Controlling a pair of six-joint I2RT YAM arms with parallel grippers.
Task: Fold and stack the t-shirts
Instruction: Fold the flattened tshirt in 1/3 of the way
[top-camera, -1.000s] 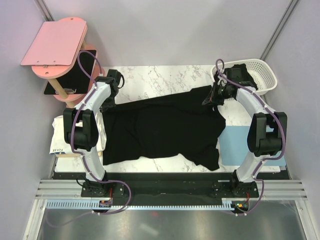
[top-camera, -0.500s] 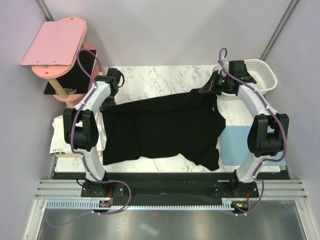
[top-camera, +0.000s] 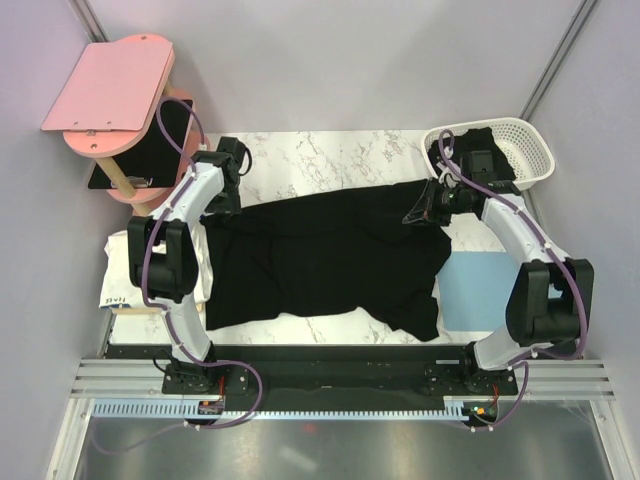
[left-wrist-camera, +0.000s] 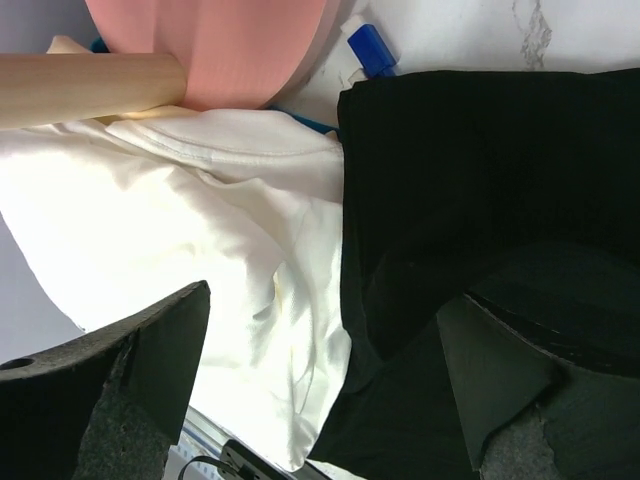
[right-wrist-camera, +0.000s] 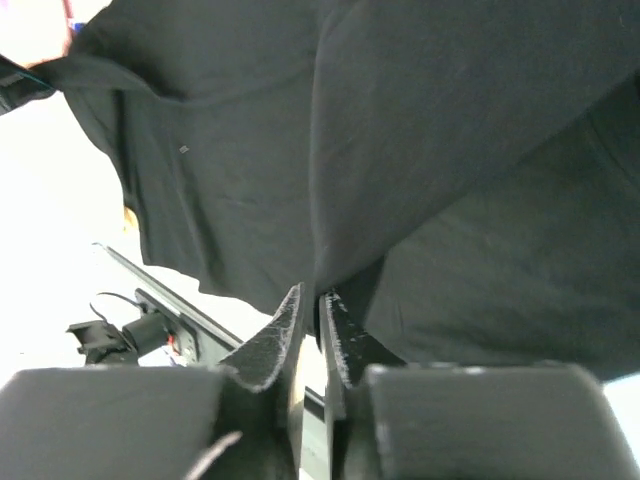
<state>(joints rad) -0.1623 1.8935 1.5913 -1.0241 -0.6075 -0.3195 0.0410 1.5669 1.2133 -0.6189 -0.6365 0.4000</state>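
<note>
You've got pale lilac walls (top-camera: 350, 60) on three sides, even light, a white marble-veined table (top-camera: 330, 155), a pink tiered stand (top-camera: 105, 85) on its wooden post (top-camera: 120, 180) far left, and an aluminium rail (top-camera: 340, 385) along the near edge.

My left arm (top-camera: 195, 197) and right arm (top-camera: 515, 222) are white shells with black joints and black bases, a purple cable (top-camera: 148, 265) looping along each. My left claw (left-wrist-camera: 320, 320) and my right claw (right-wrist-camera: 312, 305) have dark grey, rough-textured wedge fingers (left-wrist-camera: 150, 350).

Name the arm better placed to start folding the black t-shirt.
Right. The right tool pinches a far corner of the black t-shirt; the left tool hangs open over its left edge.
</note>
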